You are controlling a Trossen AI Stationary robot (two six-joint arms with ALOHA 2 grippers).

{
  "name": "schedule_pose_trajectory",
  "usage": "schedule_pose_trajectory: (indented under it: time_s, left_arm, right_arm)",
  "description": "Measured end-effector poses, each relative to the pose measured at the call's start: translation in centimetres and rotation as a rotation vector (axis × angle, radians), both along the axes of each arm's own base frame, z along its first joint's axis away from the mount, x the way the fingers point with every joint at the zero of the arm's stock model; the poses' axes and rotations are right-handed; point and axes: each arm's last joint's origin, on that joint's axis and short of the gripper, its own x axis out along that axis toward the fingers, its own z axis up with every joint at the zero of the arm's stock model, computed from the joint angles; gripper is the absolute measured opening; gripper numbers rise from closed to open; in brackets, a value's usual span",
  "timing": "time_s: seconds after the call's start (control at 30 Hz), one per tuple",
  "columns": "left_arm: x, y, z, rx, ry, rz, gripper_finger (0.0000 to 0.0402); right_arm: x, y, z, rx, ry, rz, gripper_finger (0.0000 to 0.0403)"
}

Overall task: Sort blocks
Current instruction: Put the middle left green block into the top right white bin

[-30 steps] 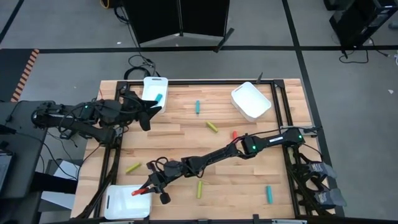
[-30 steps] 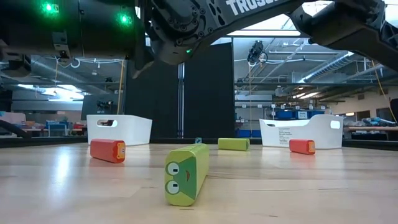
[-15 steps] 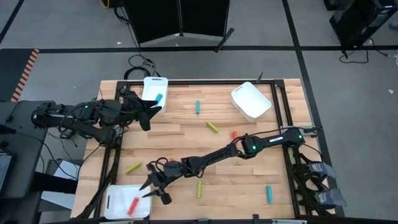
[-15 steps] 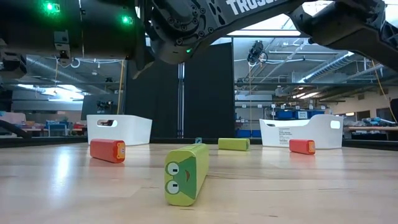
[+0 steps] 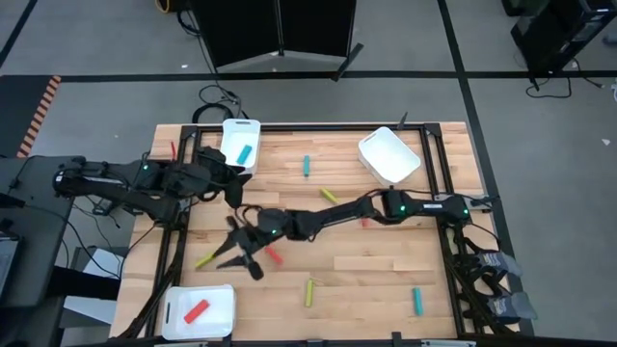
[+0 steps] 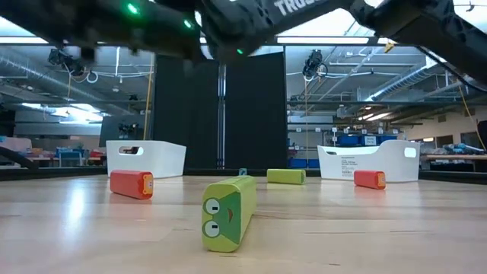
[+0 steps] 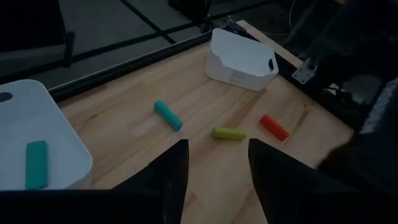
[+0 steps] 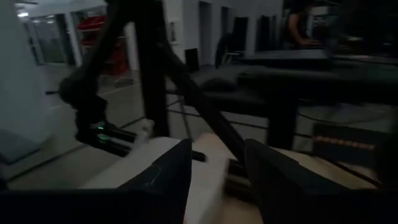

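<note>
The blocks are small bars. A red block (image 5: pixel 196 311) lies in the near-left white tray (image 5: pixel 220 294), and a teal block (image 5: pixel 244 153) (image 7: pixel 36 163) lies in the far-left tray (image 5: pixel 229 130) (image 7: pixel 56 127). Loose on the table lie a teal (image 5: pixel 307 166), yellow-green (image 5: pixel 330 197), red (image 5: pixel 273 254), yellow-green (image 5: pixel 205 260), yellow-green (image 5: pixel 309 292) and teal (image 5: pixel 417 301) block. My right gripper (image 5: pixel 238 265) (image 8: pixel 217 180) is open, raised over the table's left middle beside the red block. My left gripper (image 5: pixel 234 185) (image 7: pixel 217 180) is open, next to the far-left tray.
A third white tray (image 5: pixel 389 156) (image 7: pixel 241 59) stands at the far right. In the low view a yellow-green block (image 6: pixel 227 211) lies nearest, with a red one (image 6: pixel 131 183) to its left. My right arm (image 5: pixel 337 214) stretches across the table's middle.
My right gripper opened over the near-left tray and let the red block fall; the block now lies in the tray. The gripper then drew back toward the far edge, to the table's left middle. My left gripper shifted slightly toward the table's middle.
</note>
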Motion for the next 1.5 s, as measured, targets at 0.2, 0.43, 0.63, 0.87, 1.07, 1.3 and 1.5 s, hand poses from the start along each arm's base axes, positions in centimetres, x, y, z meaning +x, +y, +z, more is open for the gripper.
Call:
schedule_pose_trajectory:
  time_s: [0.2, 0.43, 0.63, 0.87, 1.07, 1.3, 1.5]
  left_arm:
    - [-0.5, 0.0, -0.7, -0.020, 0.087, -0.028, 0.0171]
    - [0.1, -0.3, -3.7, -0.126, 0.372, 0.006, 0.0171]
    - [2.0, -1.7, -7.3, -0.263, 0.731, -0.081, 0.0193]
    - [2.4, -4.8, -10.0, -0.361, 1.015, -0.131, 0.0255]
    - [2.1, -7.8, -11.1, -0.448, 1.088, -0.143, 0.0292]
    - [1.7, -10.1, -12.2, -0.504, 1.174, -0.121, 0.0286]
    - [1.7, -10.8, -14.0, -0.511, 1.187, -0.100, 0.0278]
  right_arm:
    - [-5.4, -2.2, -0.8, -0.010, -0.006, -0.139, 0.0153]
    - [-16.3, -4.2, 0.5, -0.113, -0.064, -0.446, 0.0153]
    - [-23.9, -5.2, 1.8, -0.130, -0.048, -0.554, 0.0153]
    - [-29.0, -5.2, 2.5, -0.137, -0.060, -0.652, 0.0153]
    - [-30.0, -5.2, 2.6, -0.146, -0.065, -0.675, 0.0153]
    - [-29.9, -5.2, 2.4, -0.161, -0.065, -0.675, 0.0153]
    - [-29.9, -5.2, 2.5, -0.148, -0.069, -0.675, 0.0153]
